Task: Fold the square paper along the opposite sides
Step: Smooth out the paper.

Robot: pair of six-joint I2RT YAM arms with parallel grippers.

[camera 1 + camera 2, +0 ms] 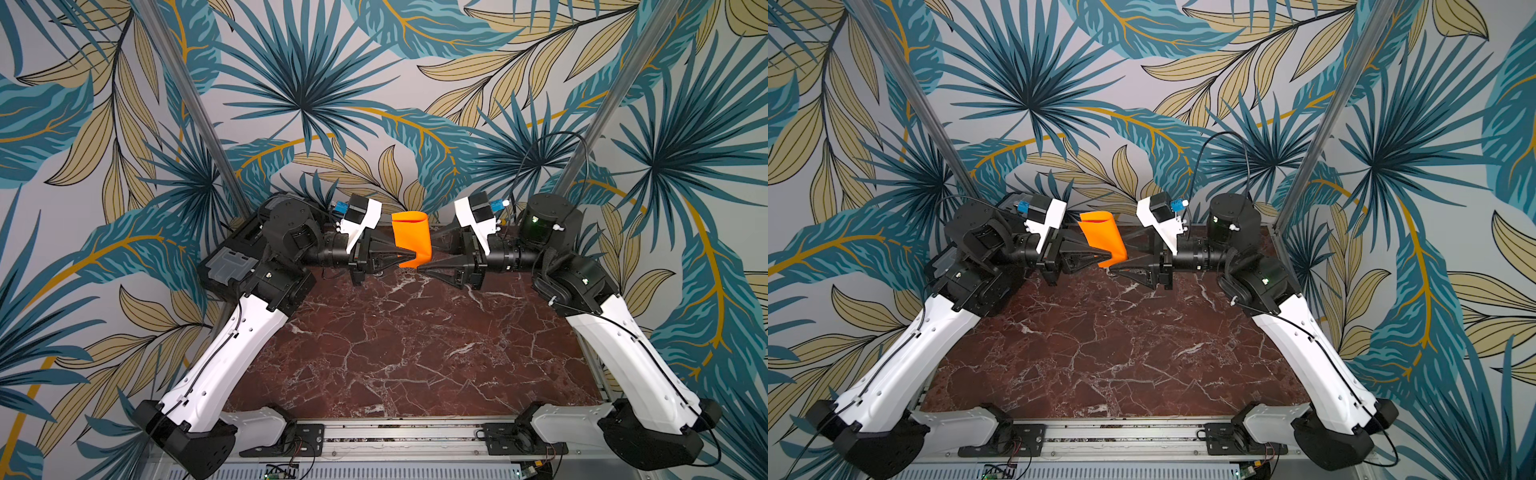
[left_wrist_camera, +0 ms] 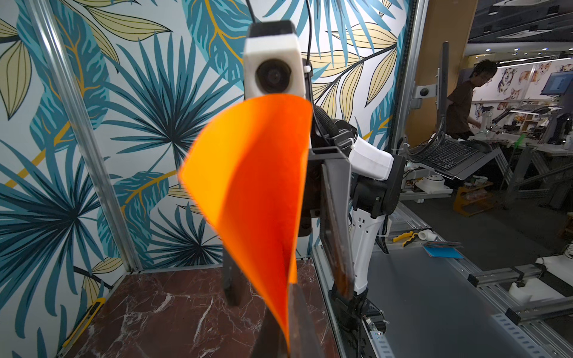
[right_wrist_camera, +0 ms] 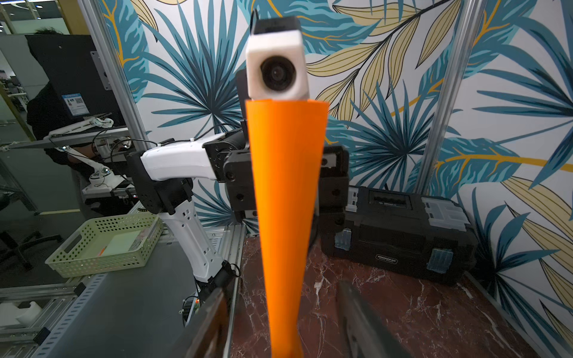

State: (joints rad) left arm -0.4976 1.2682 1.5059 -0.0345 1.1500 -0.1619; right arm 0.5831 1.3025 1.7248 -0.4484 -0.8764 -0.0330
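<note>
The square paper point(image 1: 411, 237) point(image 1: 1102, 239) is bright orange and hangs in the air above the far middle of the table, curled over on itself. My left gripper point(image 1: 413, 254) point(image 1: 1112, 254) is shut on its lower edge. In the left wrist view the paper point(image 2: 248, 186) fans up from the pinched jaws of that gripper point(image 2: 286, 328). My right gripper point(image 1: 426, 255) point(image 1: 1121, 257) faces it from the other side and is open. In the right wrist view the paper point(image 3: 285, 201) runs between the spread fingers of the right gripper point(image 3: 279, 297) without touching either.
A black toolbox point(image 3: 397, 229) point(image 1: 232, 257) stands at the table's far left corner behind the left arm. A yellow utility knife point(image 2: 83, 322) lies along the table's far edge. A pale green basket point(image 3: 102, 245) sits on a bench off the table.
</note>
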